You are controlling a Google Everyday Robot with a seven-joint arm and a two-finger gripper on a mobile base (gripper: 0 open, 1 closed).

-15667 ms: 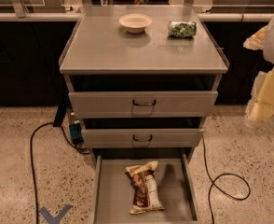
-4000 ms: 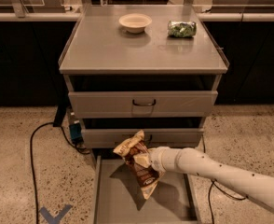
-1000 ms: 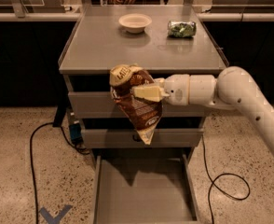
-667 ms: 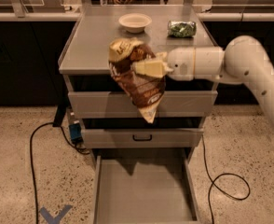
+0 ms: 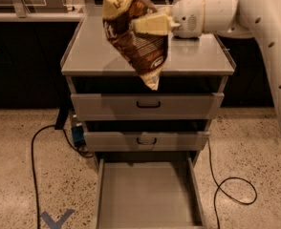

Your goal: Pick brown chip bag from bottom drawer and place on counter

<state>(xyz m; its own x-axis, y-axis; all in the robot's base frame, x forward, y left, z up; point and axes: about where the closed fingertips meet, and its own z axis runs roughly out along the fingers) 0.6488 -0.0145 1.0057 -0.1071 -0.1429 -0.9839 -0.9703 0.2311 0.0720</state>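
My gripper is shut on the brown chip bag and holds it in the air in front of and above the counter. The bag hangs down, its tan-gold end at the top and its lower tip over the counter's front edge. My white arm comes in from the upper right. The bottom drawer is pulled out below, with a bare floor.
Two shut drawer fronts with dark loop handles, the top one and the middle one, sit above the open drawer. Black cables lie on the speckled floor at the left and right. A pale worktop runs behind.
The gripper has lifted the bag out of the bottom drawer, up past the drawer fronts to above counter height. The drawer is now bare. The bowl and green packet are hidden.
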